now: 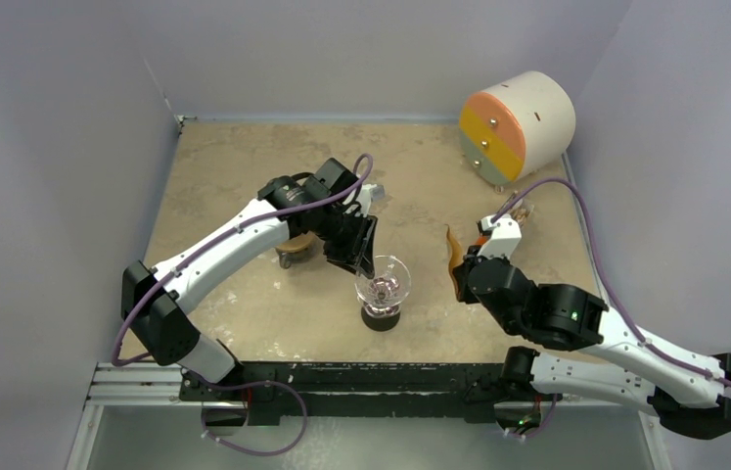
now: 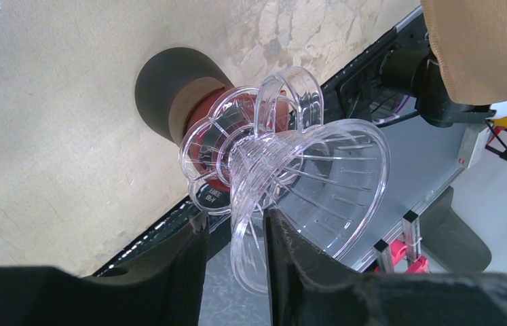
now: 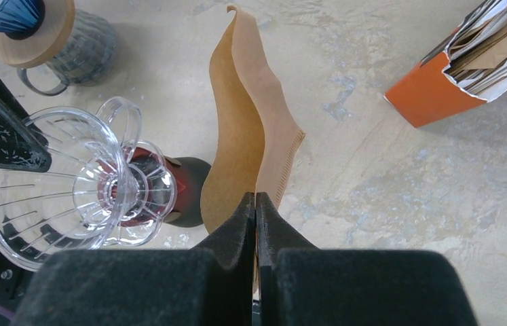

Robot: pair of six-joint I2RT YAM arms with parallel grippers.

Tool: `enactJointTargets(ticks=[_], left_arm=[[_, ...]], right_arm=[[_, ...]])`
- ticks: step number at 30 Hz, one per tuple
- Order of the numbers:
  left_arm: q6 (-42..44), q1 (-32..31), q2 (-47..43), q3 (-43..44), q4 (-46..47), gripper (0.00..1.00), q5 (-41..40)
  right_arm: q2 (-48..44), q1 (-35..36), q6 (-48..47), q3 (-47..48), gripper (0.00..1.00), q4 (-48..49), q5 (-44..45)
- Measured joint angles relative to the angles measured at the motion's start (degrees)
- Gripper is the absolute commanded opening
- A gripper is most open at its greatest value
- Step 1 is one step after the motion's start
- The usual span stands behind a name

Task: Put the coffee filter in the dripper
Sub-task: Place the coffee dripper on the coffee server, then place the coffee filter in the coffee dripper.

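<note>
The right gripper [image 3: 256,204] has its fingers pressed together on the lower edge of the tan coffee filter [image 3: 243,122], which stands upright above the table just beside a clear ribbed funnel [image 2: 318,170]. The left gripper [image 2: 235,224] is open at that funnel's rim. The blue dripper [image 3: 3,13] sits in a wooden ring [image 3: 47,34] on a glass cup [image 3: 87,47], beyond the funnel and well apart from the filter.

a robot lab cell: plain pale walls [image 1: 48,147] box in a worn tan table [image 1: 244,162] around the left gripper [image 1: 363,259], with an aluminium mounting rail [image 1: 136,377] well behind it.
</note>
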Motion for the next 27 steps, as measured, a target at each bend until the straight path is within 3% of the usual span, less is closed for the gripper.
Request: enactJointTargets(ticks=[6,13,18,22,27], left_arm=[[0.7,0.0,0.0,2.1,-1.4,0.55,-0.4],[2.9,0.0,0.0,11.7,-4.8,0.53,-2.2],[2.5,0.0,-0.9,17.0,-5.0,0.41,-2.3],[0.1,0.0,-3.0,17.3,-2.8,0.03,-0.8],[-4.4,0.0,-4.9,17.4,3.5,0.00,2.0]], right_arm=[[-0.1,0.0,-0.5,0.2,0.00,0.6,-1.7],[1.3,0.0,-4.8,4.6,0.00,2.4,-6.2],[5.0,0.0,-8.4,9.5,0.00,4.8,-7.4],[9.9,0.0,-10.2,13.5,0.00,5.9,-7.5],[14.7,0.0,-11.9,14.9,0.00,7.6,-7.0]])
